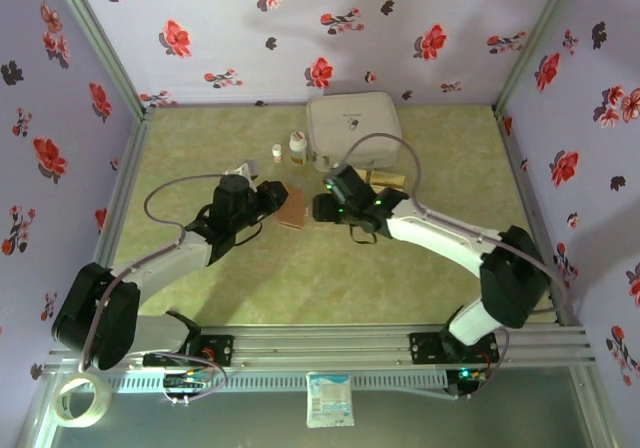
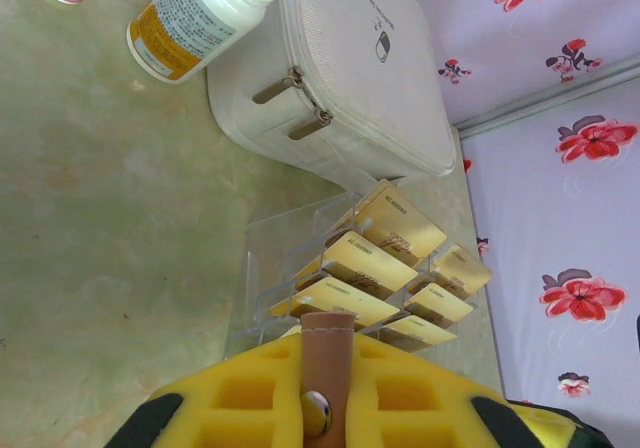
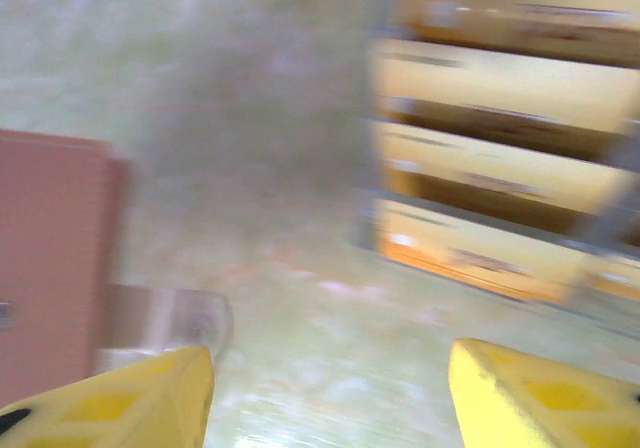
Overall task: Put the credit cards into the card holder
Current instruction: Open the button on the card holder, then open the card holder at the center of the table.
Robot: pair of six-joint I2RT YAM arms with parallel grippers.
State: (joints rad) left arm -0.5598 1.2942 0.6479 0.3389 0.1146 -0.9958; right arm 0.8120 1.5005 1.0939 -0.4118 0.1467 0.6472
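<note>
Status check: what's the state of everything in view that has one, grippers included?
Left gripper: shut on the card holder.
Right gripper: open, empty.
Card holder: held at its clasp strap; folded or open unclear.
Credit cards: slotted in the rack, none in the holder.
Clear rack: standing, loaded with cards.
White case: zipped shut.
Pill bottle: capped.

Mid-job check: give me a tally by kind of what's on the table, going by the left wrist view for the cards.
credit cards: 6 showing, in the rack
clear rack: 1
card holder: 1
white zip case: 1
bottles: 2
Total: 11
</note>
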